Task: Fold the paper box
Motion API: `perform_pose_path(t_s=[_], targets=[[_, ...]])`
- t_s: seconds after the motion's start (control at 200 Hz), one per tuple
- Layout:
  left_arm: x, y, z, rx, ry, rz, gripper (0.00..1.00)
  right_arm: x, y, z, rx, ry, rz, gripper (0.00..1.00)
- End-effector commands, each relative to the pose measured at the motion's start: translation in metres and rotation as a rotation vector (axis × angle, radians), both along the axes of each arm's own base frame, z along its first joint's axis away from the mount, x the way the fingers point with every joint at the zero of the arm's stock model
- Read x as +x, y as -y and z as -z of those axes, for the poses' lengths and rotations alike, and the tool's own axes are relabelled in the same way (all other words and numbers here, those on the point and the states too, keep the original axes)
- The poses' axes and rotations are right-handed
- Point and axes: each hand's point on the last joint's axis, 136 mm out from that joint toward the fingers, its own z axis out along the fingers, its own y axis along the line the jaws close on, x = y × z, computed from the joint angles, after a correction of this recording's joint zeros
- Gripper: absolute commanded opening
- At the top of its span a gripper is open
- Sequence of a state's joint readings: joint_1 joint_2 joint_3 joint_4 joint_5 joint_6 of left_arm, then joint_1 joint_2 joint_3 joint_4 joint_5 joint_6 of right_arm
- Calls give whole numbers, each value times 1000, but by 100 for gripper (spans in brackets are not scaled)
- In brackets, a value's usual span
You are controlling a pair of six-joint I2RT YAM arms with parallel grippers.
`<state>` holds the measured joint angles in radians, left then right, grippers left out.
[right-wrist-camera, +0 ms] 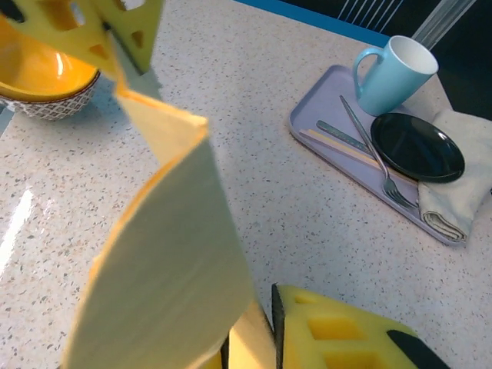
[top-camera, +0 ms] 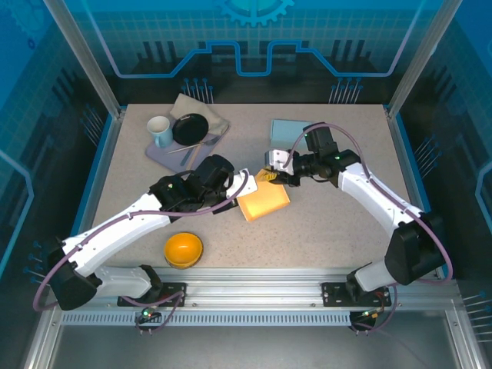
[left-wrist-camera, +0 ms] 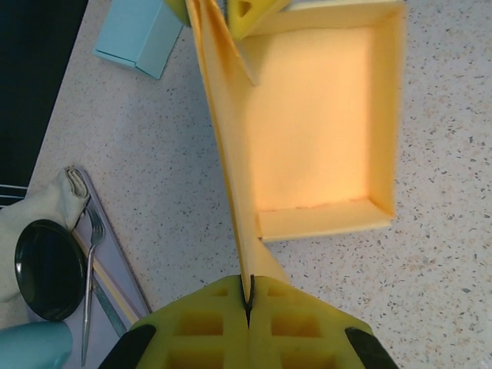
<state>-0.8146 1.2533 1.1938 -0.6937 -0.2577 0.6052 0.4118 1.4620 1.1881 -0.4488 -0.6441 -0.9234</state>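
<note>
At the near edge of the bench [top-camera: 338, 223] sits an orange bowl [top-camera: 183, 247], well apart from the work and not involved.

Mid-bench is the paper box [top-camera: 265, 201], yellow, open side up, held up in the air. From the left wrist view I count three low walls standing, the near end, the far end and the long side away from my left arm. The fourth long side is a tall flap [left-wrist-camera: 227, 154], held upright on edge and not folded in.

Left end effector [left-wrist-camera: 248, 296]: clenched on the near end of that flap, pads tight with the paper edge pinched between them. Right end effector [top-camera: 270, 177]: at the far end of the same flap, jaws either side of the paper and close against it. It has not actually clamped yet; one finger is hidden behind the sheet in the right wrist view.

My read on progress: past halfway. The tray shape is formed, and what's left is turning this last flap down over its side and seating it inside so the wall locks. No lid or closing panel that I can make out.

Farther back on the left: a tray [top-camera: 157, 154] with a cup [top-camera: 160, 131], a black plate [top-camera: 190, 128], a fork [right-wrist-camera: 369, 146] and a napkin [top-camera: 204, 110]. Far centre: a pale blue box [top-camera: 288, 129], near the right arm, untouched.
</note>
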Motion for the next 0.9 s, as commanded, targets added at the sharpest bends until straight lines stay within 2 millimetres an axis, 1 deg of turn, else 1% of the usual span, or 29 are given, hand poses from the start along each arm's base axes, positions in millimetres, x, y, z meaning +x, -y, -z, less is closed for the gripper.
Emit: perform_pose_path(t_s=[0.0, 0.035, 0.135, 0.175, 0.235, 0.26, 0.305, 0.33, 0.385, 0.455, 0.495, 0.535, 0.58, 0.65, 0.71, 0.74, 0.75, 0.76, 0.825, 0.895], targets=[[-1, 5, 3, 9, 15, 23, 1, -14, -8, -15, 46, 22, -68, 14], [2, 4, 2, 10, 29, 10, 0, -15, -8, -13, 42, 19, -69, 10], [15, 1, -5, -4, 77, -62, 2, -15, -8, -9, 37, 19, -60, 3], [19, 0, -9, -21, 93, -98, 7, -13, -7, -7, 36, 28, -51, 0], [28, -4, -17, -64, 110, -176, 12, -9, -5, -3, 38, 39, -23, 0], [30, -7, -21, -92, 104, -209, 17, -7, -5, -2, 42, 47, -13, 0], [35, -13, -27, -153, 81, -283, 31, -4, -4, -2, 53, 60, 7, 0], [39, -19, -32, -193, 69, -339, 35, -2, -2, -1, 58, 67, 23, 0], [44, -31, -41, -290, 18, -450, 38, 3, 0, 1, 65, 86, 52, 0], [50, -51, -50, -400, -31, -593, 47, 10, 2, 3, 79, 116, 100, 0], [54, -67, -55, -466, -43, -692, 52, 12, 3, 3, 93, 130, 120, 0], [58, -83, -56, -522, -72, -799, 54, 15, 3, 2, 112, 141, 138, 0], [61, -99, -53, -572, -122, -906, 59, 15, 2, 1, 132, 145, 144, 0], [67, -114, -43, -639, -223, -1042, 65, 17, 0, 1, 160, 134, 159, 0], [74, -116, -29, -672, -321, -1108, 70, 19, -2, 0, 187, 133, 167, 0], [78, -116, -23, -686, -359, -1130, 71, 21, -3, -6, 208, 143, 172, 0], [79, -117, -20, -689, -367, -1140, 72, 19, -2, 2, 204, 127, 175, 0], [81, -118, -18, -692, -380, -1150, 72, 18, -3, 4, 206, 122, 176, 0], [90, -119, 0, -698, -439, -1209, 73, 16, -4, 6, 224, 108, 177, 0], [100, -119, 12, -714, -485, -1253, 73, 13, -5, 7, 234, 98, 166, 0]])
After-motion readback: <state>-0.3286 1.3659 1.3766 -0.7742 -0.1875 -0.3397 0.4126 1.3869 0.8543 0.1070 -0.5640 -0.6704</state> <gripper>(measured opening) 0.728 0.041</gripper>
